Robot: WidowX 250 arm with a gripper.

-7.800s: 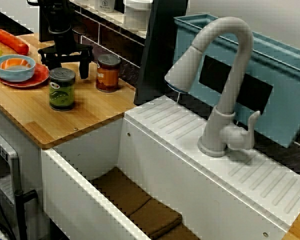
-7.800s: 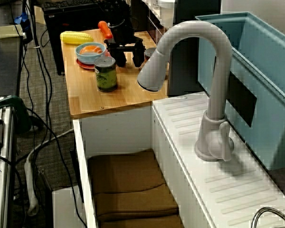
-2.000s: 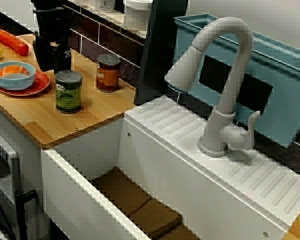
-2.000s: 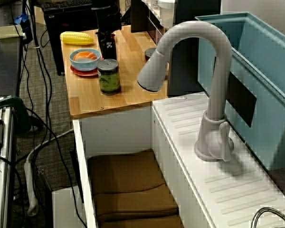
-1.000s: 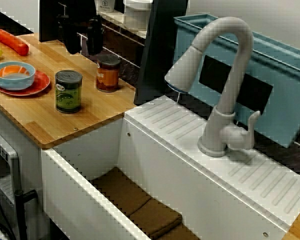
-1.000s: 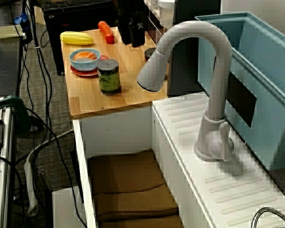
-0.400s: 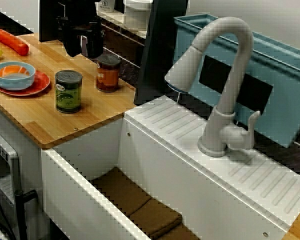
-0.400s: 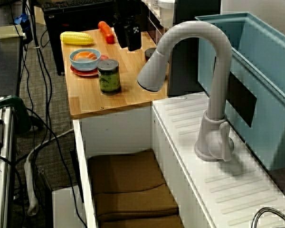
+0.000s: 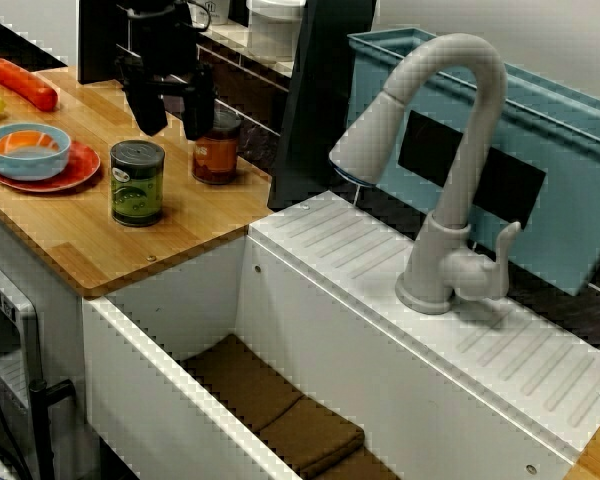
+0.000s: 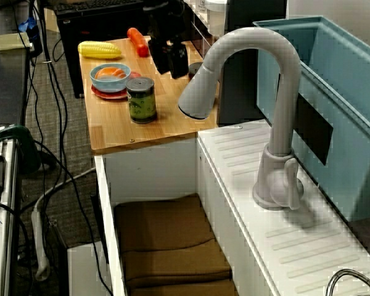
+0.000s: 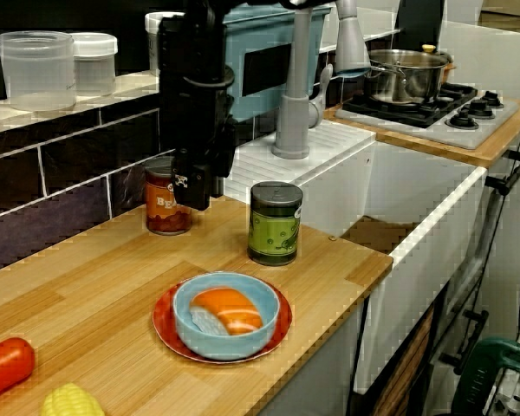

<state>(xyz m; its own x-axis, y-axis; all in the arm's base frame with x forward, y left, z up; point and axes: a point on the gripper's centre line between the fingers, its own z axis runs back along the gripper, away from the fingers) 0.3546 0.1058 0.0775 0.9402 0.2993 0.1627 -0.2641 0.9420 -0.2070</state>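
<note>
**Kitchen corner: a close approach with little margin**

Wooden tabletop [image 9: 70, 235] beside the white sink [image 9: 310, 350] carries a short brown-red metal tin [image 9: 217, 155], which stands close to the dark tiled wall [image 11: 35, 217]. The black robot arm [image 9: 160, 50] hangs beside the tin with the jaws spread wide and empty. In the view over the sink one finger [image 9: 198, 115] overlaps the tin's rim, and I cannot tell if it touches. A green labelled tin [image 9: 137, 185] stands apart, at 8 o'clock of the brown one. The jaws seem off-centre to me, so a finger could press on the lid, or push the tin against the wall and tip it. The other finger could strike the green tin.
</note>
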